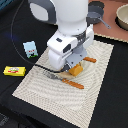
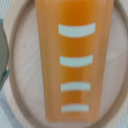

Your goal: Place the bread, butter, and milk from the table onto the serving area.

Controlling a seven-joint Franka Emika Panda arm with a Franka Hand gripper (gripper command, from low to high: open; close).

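1. The gripper hangs low over the serving area; its fingers stand wide apart.
2. Directly beneath it is the bread, an orange loaf with pale score marks, lying across the round tan plate.
3. An orange-handled knife and a fork lie on the mat just beside.
4. On the black table, toward the exterior view's left, the milk stands upright and the butter lies flat, well apart from the mat.
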